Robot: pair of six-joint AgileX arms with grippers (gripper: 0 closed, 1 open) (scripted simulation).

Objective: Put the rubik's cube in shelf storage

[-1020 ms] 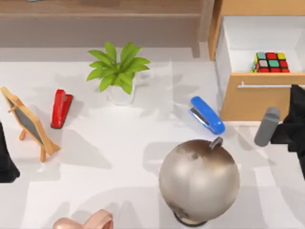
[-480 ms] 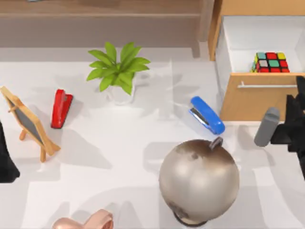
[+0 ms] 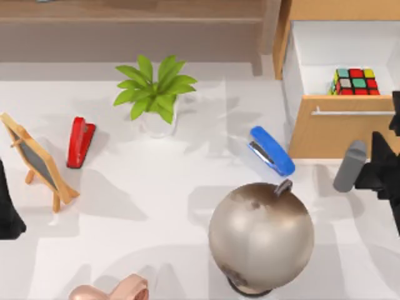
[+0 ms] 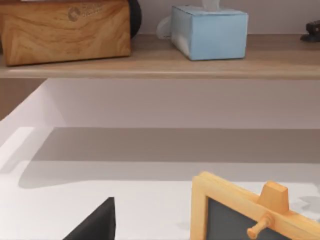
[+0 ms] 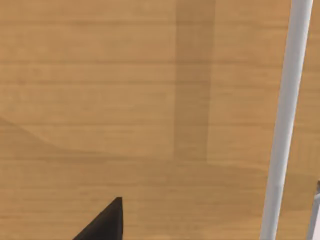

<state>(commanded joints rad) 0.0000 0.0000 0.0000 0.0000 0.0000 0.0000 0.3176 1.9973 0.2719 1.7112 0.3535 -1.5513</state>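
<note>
The cube (image 3: 355,82), glossy coloured squares on a black grid, sits in the open white-walled drawer (image 3: 350,44) of the light wooden cabinet (image 3: 331,134). Right gripper (image 3: 382,172), black and angular, hovers just in front of the smooth drawer front by the silver bar handle (image 5: 285,125); whether its fingers are parted, I cannot tell. The brown plank shelf (image 3: 131,12) lies at the far edge. Left arm (image 3: 7,209) parked at the left edge.

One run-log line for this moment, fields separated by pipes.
cube: in open drawer | shelf: no cube | right tool: by drawer front | left arm: parked, left edge

Globe (image 3: 261,236) — staplers, plant — easel
</note>
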